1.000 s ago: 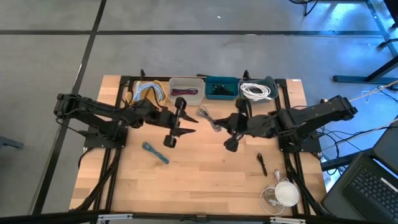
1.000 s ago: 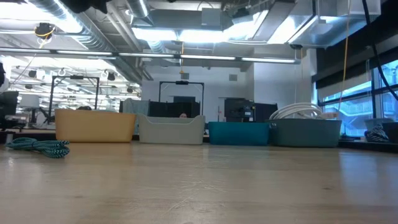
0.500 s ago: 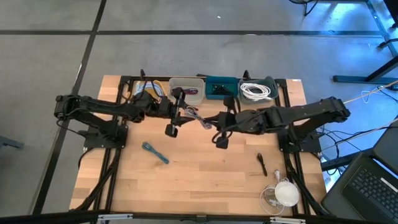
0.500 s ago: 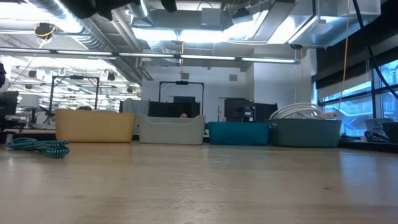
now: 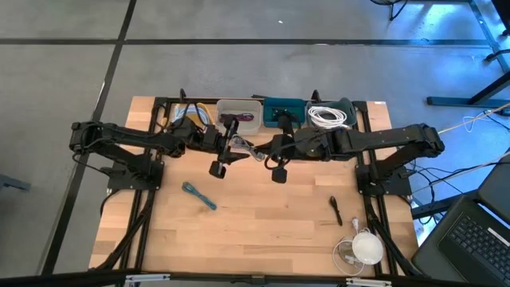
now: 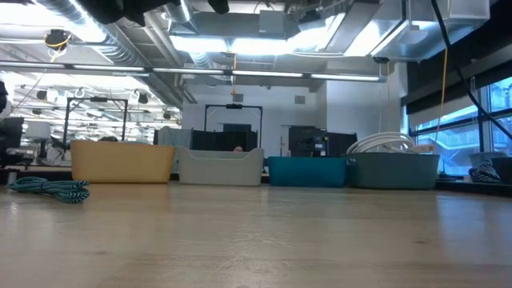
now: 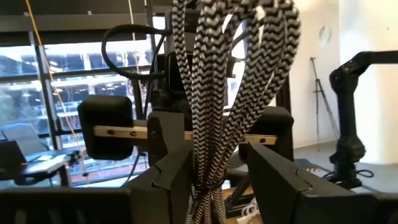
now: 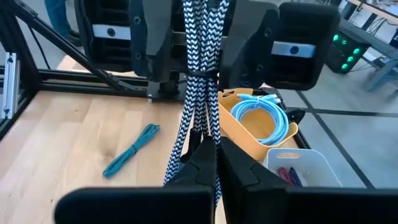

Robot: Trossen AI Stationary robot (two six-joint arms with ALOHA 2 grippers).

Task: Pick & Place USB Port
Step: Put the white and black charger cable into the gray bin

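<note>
A bundled black-and-white braided cable (image 5: pixel 253 150) is held in the air between my two grippers, over the far middle of the table in front of the bins. My left gripper (image 5: pixel 233 147) is on the bundle from the left, and my right gripper (image 5: pixel 273 154) is on it from the right. In the left wrist view the bundle (image 7: pixel 217 93) rises from between my left fingers. In the right wrist view its strands (image 8: pixel 198 106) run from my right fingers to the left gripper beyond. My left gripper has the bundle between its two fingers (image 7: pixel 177 177) at the tied end (image 7: pixel 202 186), coming level from the table's left. The bundle is clear of the table. My right gripper pinches several strands (image 8: pixel 208 134) between its two fingers (image 8: pixel 242 165), coming level from the table's right. A loose strand (image 8: pixel 177 152) hangs beside them.
Along the far edge stand a yellow bin (image 5: pixel 185 116) with a blue cable, a white bin (image 5: pixel 237 116), a teal bin (image 5: pixel 283 112) and a grey bin (image 5: pixel 331 115) with a white cable. A teal cable (image 5: pixel 199 195), a black item (image 5: pixel 335 210) and a white object (image 5: pixel 366 247) lie nearer.
My right gripper has carried the braided cable toward the table's left and far edge, up to my left gripper. My left gripper has gone a little toward the far edge and now has the bundle's end between its fingers.
</note>
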